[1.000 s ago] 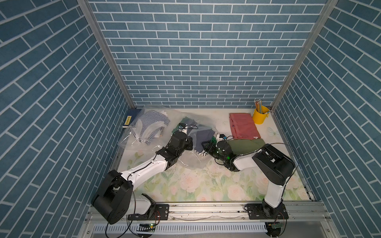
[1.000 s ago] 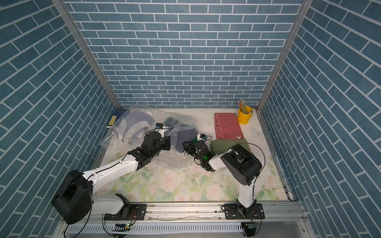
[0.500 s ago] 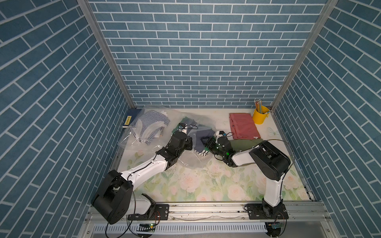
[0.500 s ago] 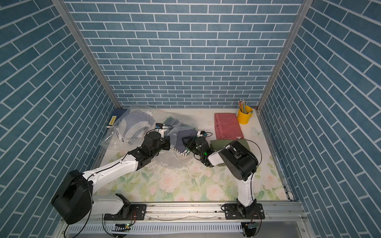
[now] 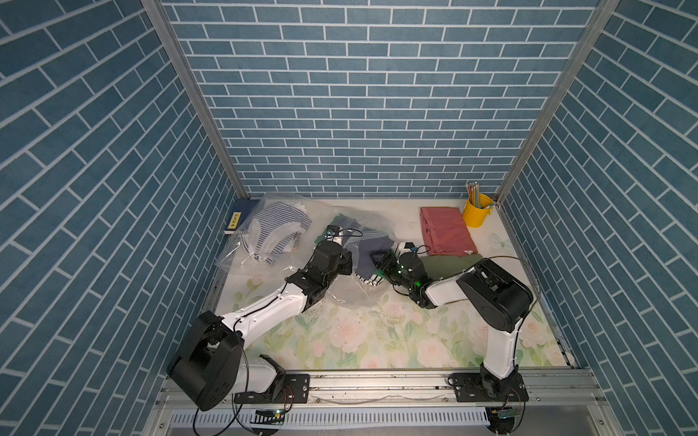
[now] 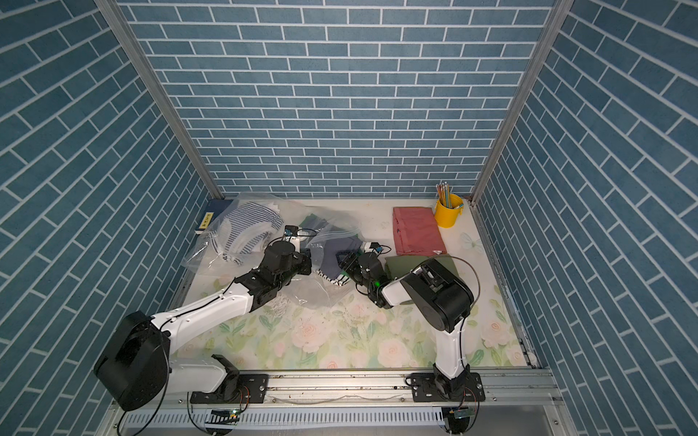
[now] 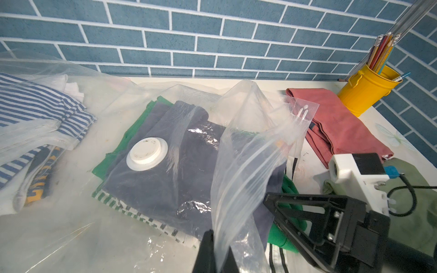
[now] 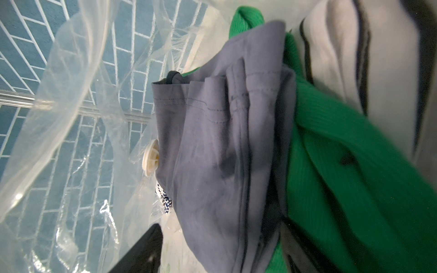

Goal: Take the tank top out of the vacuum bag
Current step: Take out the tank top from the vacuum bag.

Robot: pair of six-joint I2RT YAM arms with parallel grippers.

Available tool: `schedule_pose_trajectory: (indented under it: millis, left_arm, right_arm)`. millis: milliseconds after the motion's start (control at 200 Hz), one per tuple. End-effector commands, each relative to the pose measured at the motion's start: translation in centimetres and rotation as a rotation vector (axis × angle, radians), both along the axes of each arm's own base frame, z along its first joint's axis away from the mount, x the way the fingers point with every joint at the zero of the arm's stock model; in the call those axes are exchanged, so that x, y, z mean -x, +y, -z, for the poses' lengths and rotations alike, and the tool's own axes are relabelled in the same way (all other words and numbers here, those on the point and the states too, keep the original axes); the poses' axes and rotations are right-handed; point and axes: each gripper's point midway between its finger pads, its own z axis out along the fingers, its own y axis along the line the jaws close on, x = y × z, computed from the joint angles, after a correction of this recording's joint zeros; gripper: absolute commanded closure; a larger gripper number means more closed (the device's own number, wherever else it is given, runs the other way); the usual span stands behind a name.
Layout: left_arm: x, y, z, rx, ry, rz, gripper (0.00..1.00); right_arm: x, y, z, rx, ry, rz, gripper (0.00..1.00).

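Note:
The clear vacuum bag (image 5: 364, 226) lies mid-table, its white valve (image 7: 147, 153) on top. Inside is a folded grey-blue garment (image 8: 224, 141) with stitched hems, which I take for the tank top, lying on a green ribbed garment (image 8: 343, 177) and a white one with dark stripes. My left gripper (image 7: 221, 236) is shut on the bag's upper film at the mouth and holds it lifted. My right gripper (image 5: 381, 260) is at the bag's mouth, open; in the right wrist view its jaws stand wide apart on either side of the tank top's edge.
A second clear bag with striped clothes (image 5: 272, 234) lies at the back left beside a blue book (image 5: 240, 215). A folded red cloth (image 5: 445, 230) and a yellow pencil cup (image 5: 477, 211) sit at the back right. An olive garment (image 5: 449, 262) lies under the right arm.
My right gripper has moved forward into the bag's mouth and its jaws have widened. The left gripper has kept its hold on the film.

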Motion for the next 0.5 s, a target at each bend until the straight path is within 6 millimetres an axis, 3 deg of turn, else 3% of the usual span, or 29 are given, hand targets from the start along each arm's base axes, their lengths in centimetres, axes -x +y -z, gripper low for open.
schedule_pose_trajectory:
  millis: [0, 170, 420, 495]
  left_arm:
    - [0.0, 0.5, -0.9, -0.008, -0.023, -0.012, 1.00]
    - [0.1, 0.4, -0.9, -0.005, -0.023, -0.008, 1.00]
    - [0.1, 0.3, -1.0, -0.001, -0.025, -0.005, 1.00]
    - [0.1, 0.2, -0.9, 0.000, -0.024, -0.003, 1.00]
  right_arm:
    - [-0.2, 0.6, 2.2, 0.028, 0.057, -0.013, 0.24]
    - [-1.0, 2.7, -0.4, -0.008, -0.001, -0.070, 0.25]
    - [-1.3, 3.8, -5.5, -0.043, -0.136, -0.126, 0.50]
    - [-1.2, 3.9, -6.5, -0.060, -0.169, -0.138, 0.52]
